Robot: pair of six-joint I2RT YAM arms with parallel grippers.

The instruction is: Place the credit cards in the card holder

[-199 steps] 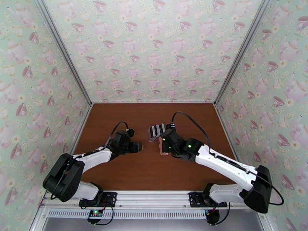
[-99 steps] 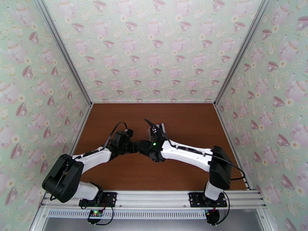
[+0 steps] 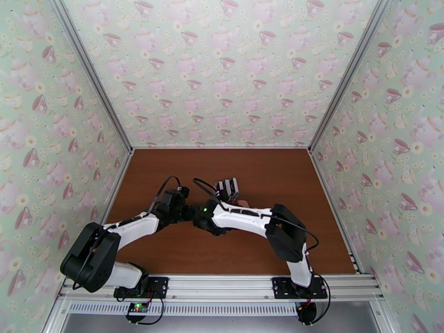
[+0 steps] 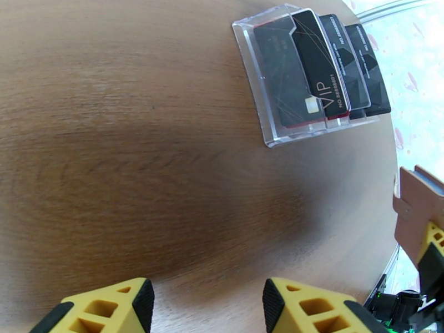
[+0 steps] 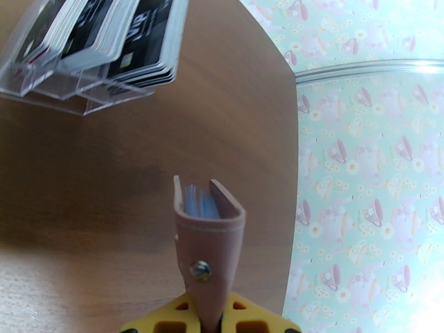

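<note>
At the centre of the table [image 4: 139,134], the two arms meet tip to tip. The right pincer [image 5: 208,316] is pressed together on one end of the card holder [image 5: 208,245]. The holder is folded and extends straight out from the fingers, with pale blue pockets showing at its far edge and a metal stud facing the wrist camera. The left pincer [image 4: 206,295] is spread and carries nothing. In its wrist view the card holder stands at 3 o'clock, near its right finger. The credit cards [image 4: 319,73] stand in the clear rack [image 4: 250,79] at 1 o'clock, well apart from both pincers.

The step in hand appears to be a transfer, or a shared hold, of the card holder. For a sound result:

- The left pincer should close on the flat faces of the free end, beyond the stud, not on the thin edges.
- The right pincer should release only once the left is firmly seated, because the soft folded material is likely to twist or slip.
- The pocket edge should finish facing 1 o'clock, toward the rack, so that a card can slide in.

Whether the snap is fastened cannot be told.
</note>
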